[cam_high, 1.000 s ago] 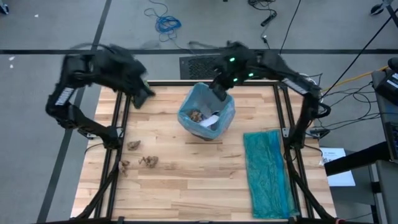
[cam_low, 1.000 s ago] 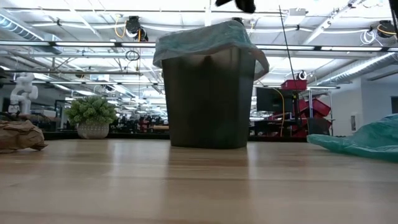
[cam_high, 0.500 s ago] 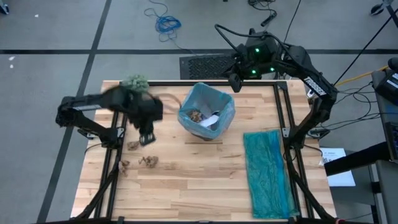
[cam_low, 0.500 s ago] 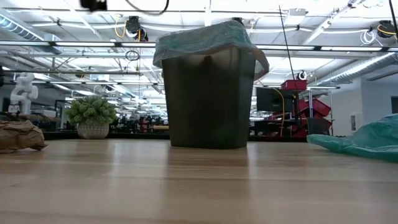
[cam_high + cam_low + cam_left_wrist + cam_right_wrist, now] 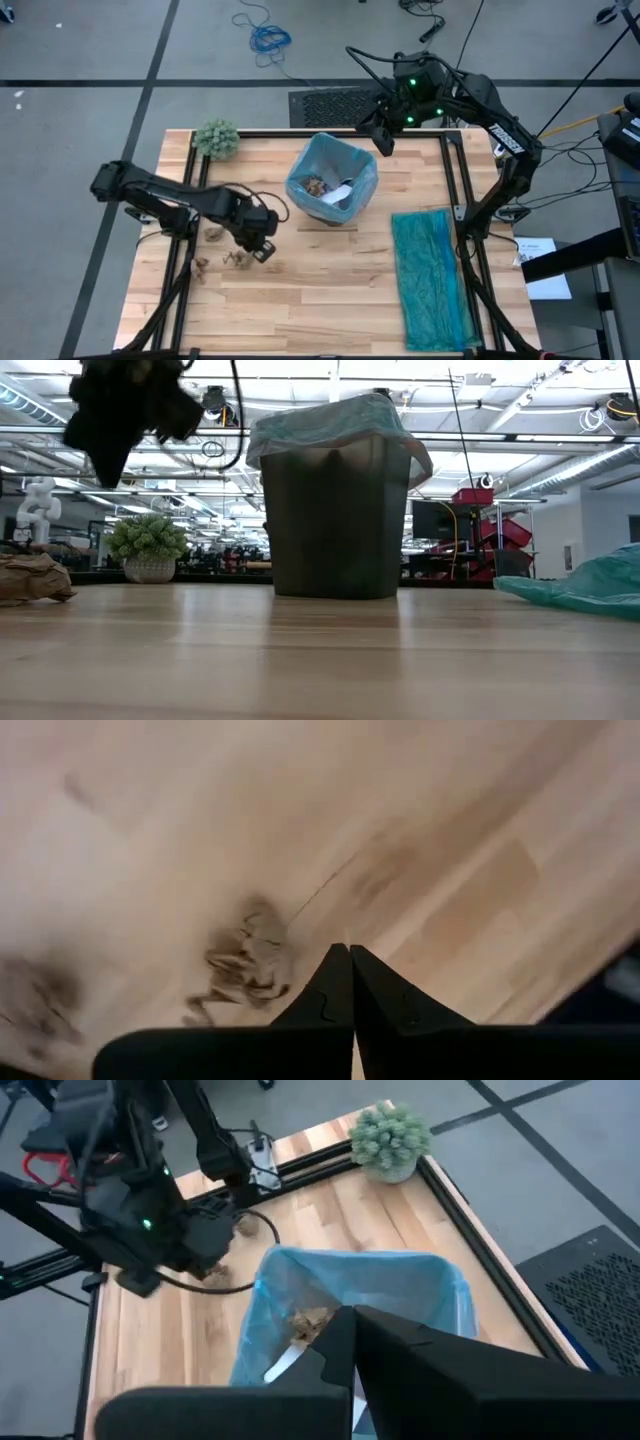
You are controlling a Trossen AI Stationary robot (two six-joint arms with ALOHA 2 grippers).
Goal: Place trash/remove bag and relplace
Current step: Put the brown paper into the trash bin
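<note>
My left gripper [image 5: 262, 250], fingers pressed together and empty, hangs over a brown wad [image 5: 239, 260] on the table [image 5: 330, 290]. My right gripper [image 5: 385, 143], likewise closed, waits beside the blue-lined bin [image 5: 333, 178]. I can read no writing anywhere.

- Left arm stretches low across the desk's left side; left gripper [image 5: 262, 250] points down, jaws pressed together.
- Right gripper [image 5: 384, 144] hangs over the desk's far edge, jaws together.

I saw the bin [image 5: 332, 190] far-centre on the desk [image 5: 320, 300], trash [image 5: 239, 260] lying to its left, a plant [image 5: 216, 139] at the far-left corner, a folded bag [image 5: 432, 275] right.
</note>
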